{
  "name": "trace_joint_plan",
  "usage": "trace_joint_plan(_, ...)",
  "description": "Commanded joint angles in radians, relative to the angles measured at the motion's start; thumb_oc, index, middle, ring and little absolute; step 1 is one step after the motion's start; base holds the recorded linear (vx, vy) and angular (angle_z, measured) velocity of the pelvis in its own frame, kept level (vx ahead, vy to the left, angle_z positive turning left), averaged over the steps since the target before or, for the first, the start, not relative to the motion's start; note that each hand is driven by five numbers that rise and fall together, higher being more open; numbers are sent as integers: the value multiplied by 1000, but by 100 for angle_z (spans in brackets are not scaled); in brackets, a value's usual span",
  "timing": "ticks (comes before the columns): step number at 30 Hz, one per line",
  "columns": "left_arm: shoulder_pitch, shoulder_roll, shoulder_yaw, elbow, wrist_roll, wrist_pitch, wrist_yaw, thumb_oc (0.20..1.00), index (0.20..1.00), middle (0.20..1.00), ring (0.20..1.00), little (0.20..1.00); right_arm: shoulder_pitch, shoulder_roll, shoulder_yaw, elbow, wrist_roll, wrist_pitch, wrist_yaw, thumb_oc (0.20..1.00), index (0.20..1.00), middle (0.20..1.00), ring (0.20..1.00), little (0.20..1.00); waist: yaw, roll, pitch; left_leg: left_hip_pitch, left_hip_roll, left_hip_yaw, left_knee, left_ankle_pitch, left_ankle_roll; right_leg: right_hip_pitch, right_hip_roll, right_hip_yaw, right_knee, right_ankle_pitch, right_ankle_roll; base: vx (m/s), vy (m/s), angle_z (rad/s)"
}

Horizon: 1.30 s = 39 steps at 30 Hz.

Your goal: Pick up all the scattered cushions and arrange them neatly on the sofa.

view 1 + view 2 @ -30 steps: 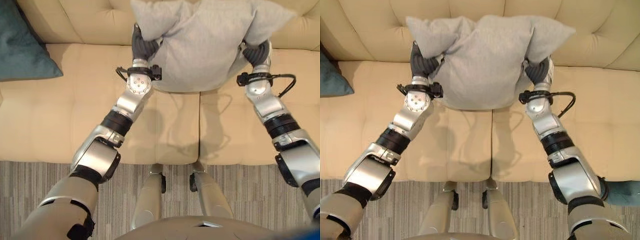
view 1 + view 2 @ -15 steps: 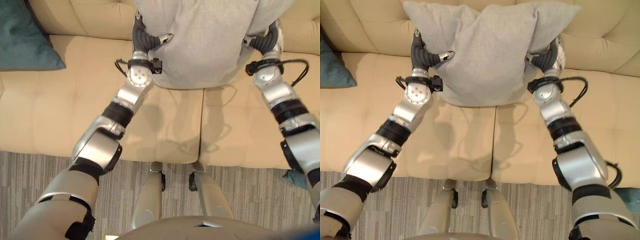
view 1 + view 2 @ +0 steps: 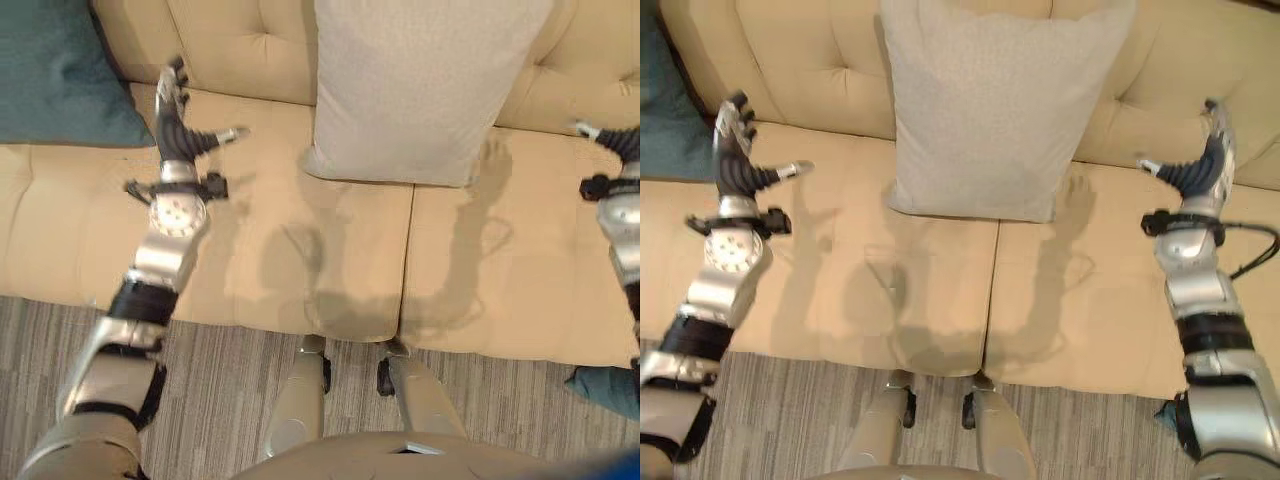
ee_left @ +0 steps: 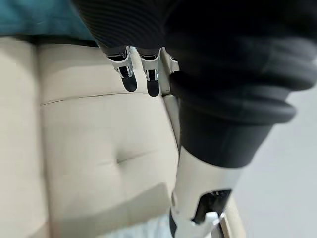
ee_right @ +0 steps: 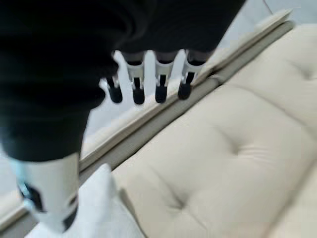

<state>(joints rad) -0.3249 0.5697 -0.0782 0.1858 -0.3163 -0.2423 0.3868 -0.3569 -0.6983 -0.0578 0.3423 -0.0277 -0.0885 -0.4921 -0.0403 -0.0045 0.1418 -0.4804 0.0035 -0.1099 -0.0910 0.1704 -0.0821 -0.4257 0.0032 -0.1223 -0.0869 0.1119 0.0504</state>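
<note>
grey cushion (image 3: 985,110) top cut off | hands (image 3: 740,165) (image 3: 1205,170) prob. empty

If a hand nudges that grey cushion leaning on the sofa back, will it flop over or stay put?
The grey cushion looks soft and light, so it would probably dent. It stands propped against the sofa backrest, so a sideways nudge might tip it.

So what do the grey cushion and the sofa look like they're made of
Grey cushion: looks like a matte woven fabric, a fine heathered grain and no sheen; its soft bulging edges suggest a plush filling. Sofa: cream upholstery with tufted dimples and stitched seams, smooth and faintly lustrous, so possibly leather or faux leather, though a tight-weave cloth cannot be ruled out.
</note>
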Motion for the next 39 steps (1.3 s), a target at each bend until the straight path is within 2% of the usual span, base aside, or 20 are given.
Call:
trace_joint_plan(1,-4,0,2,114,64,-45,-50,1000,1000,1000,1000,1000,28,17,37,101,-87,-58,27,1000,1000,1000,1000,1000,8,-64,-131,54,24,58,4,-113,-21,-4,-65,-8,0,-40,84,60,15,-5)
trace_joint_plan(2,107,-32,38,90,70,-34,-89,1000,1000,1000,1000,1000,114,50,4,73,-112,-63,51,1000,1000,1000,1000,1000,11,-67,-131,82,26,62,4,-120,-20,26,-66,-10,0,-48,83,48,11,-3)
trace_joint_plan(3,117,-32,39,83,70,-32,-91,1000,1000,1000,1000,1000,124,52,3,66,-114,-61,53,1000,1000,1000,1000,1000,11,-68,-131,89,26,63,4,-121,-20,33,-66,-9,0,-49,83,64,19,-5)
trace_joint_plan(4,214,-52,59,108,96,-19,-128,1000,1000,1000,1000,1000,213,81,-13,69,-146,-68,90,1000,1000,1000,1000,1000,13,-65,-127,127,32,70,4,-137,-17,69,-68,-12,0,-59,84,0,0,0)
trace_joint_plan(6,300,-82,72,142,110,-1,-166,1000,1000,1000,1000,1000,285,100,-19,81,-198,-61,109,1000,1000,1000,1000,1000,12,-63,-128,155,32,77,4,-136,-13,99,-74,-17,0,-61,86,25,42,-7)
trace_joint_plan(11,426,-126,29,335,186,57,-235,1000,1000,1000,1000,1000,382,166,25,187,-216,-65,159,1000,1000,1000,1000,1000,8,-54,-124,252,38,97,4,-153,1,194,-75,-17,0,-76,84,23,45,-1)
trace_joint_plan(12,446,-143,6,445,218,71,-243,1000,1000,1000,1000,1000,391,177,47,239,-211,-68,170,1000,1000,1000,1000,1000,4,-53,-127,281,39,101,4,-157,8,222,-75,-13,1,-81,82,8,47,-5)
trace_joint_plan(14,443,-152,-5,509,245,79,-244,1000,1000,1000,1000,1000,388,180,68,272,-210,-71,173,1000,1000,1000,1000,1000,5,-53,-124,300,41,104,5,-160,9,240,-74,-10,3,-85,81,-5,31,-10)
trace_joint_plan(17,433,-189,-31,695,310,93,-241,1000,1000,1000,1000,1000,392,206,163,450,-242,-63,197,1000,1000,1000,1000,1000,10,-56,-133,357,45,115,6,-176,13,294,-70,-1,9,-102,75,9,4,-11)
trace_joint_plan(20,413,-234,-34,861,318,101,-230,1000,1000,1000,1000,1000,379,248,245,604,-256,-51,218,1000,1000,1000,1000,1000,17,-61,-135,397,50,120,11,-190,14,332,-62,6,11,-115,70,7,-11,-1)
trace_joint_plan(25,384,-251,-70,969,388,107,-214,1000,1000,1000,1000,1000,375,311,323,772,-273,-38,229,1000,1000,1000,1000,1000,27,-66,-140,428,63,126,20,-205,10,364,-50,11,0,-129,65,-1,-60,-14)
trace_joint_plan(29,363,-263,-102,979,409,109,-201,1000,1000,1000,1000,1000,372,341,350,854,-258,-28,220,1000,1000,1000,1000,1000,28,-69,-124,382,64,96,112,-236,12,357,-42,23,0,-133,51,-98,-64,0)
trace_joint_plan(30,348,-269,-116,975,407,109,-200,1000,1000,1000,1000,1000,361,341,359,867,-254,-21,216,1000,1000,1000,1000,1000,36,-76,-103,342,38,48,186,-260,12,349,-46,36,0,-123,47,-180,-10,-1)
trace_joint_plan(32,326,-284,-133,976,404,106,-205,1000,1000,1000,1000,1000,331,331,362,885,-250,-11,212,1000,1000,1000,1000,1000,42,-83,-86,312,-14,-34,257,-308,17,331,-53,48,0,-110,46,-169,31,4)
trace_joint_plan(34,318,-294,-139,979,405,107,-209,1000,1000,1000,1000,1000,315,319,356,885,-243,-8,213,1000,1000,1000,1000,1000,36,-82,-90,316,-44,-75,288,-342,23,317,-58,60,0,-99,47,-92,84,-8)
trace_joint_plan(37,309,-307,-142,977,391,108,-212,1000,1000,1000,1000,1000,301,311,352,893,-234,6,220,1000,1000,1000,1000,1000,23,-70,-91,336,-52,-98,299,-360,27,283,-64,71,11,-78,53,-92,163,-11)
trace_joint_plan(39,293,-308,-151,970,388,115,-212,1000,1000,1000,1000,1000,290,316,350,905,-229,16,227,1000,1000,1000,1000,1000,15,-67,-98,347,-44,-86,260,-353,33,263,-75,72,17,-62,61,-73,189,-9)
